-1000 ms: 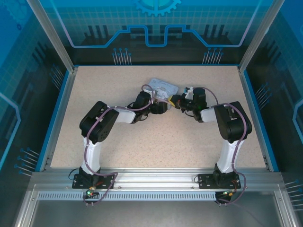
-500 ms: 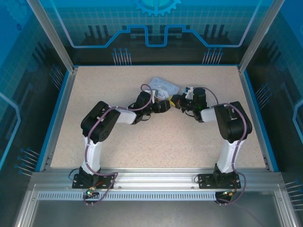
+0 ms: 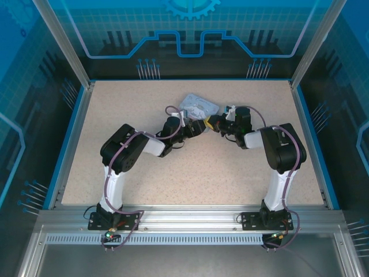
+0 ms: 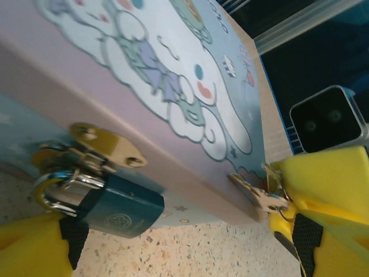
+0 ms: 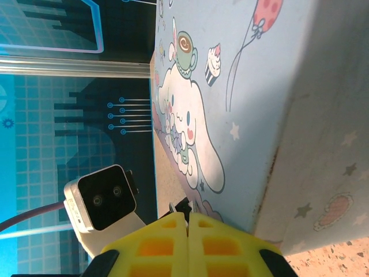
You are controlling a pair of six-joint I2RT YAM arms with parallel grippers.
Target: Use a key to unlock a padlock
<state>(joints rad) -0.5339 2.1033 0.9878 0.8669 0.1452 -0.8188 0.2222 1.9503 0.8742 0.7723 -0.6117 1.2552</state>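
**Q:** What stands at the left of the left wrist view?

**A:** The left gripper (image 4: pixel 179 228), with its yellow fingers (image 4: pixel 29 248) spread wide and holding nothing. The padlock (image 4: pixel 118 208), a dark body with a silver shackle, hangs from the hasp (image 4: pixel 106 147) on the side wall of the pale blue tin (image 4: pixel 173 75). It is just beside the left-hand finger's black pad. Whether they touch cannot be told.

**Q:** And further right?

**A:** The key (image 4: pixel 258 197) lies with its tip against the tin's lower edge, well apart from the padlock. The right gripper (image 4: pixel 288 190) pinches it, jaws pressed together.

**Q:** What does each view add?

**A:** The top view shows both arms meeting at the tin's near side on the speckled table (image 3: pixel 190 173), though lock and key are too small to make out there. The right wrist view shows the closed fingertips, the tin's cartoon print and the left wrist camera (image 5: pixel 104 202).
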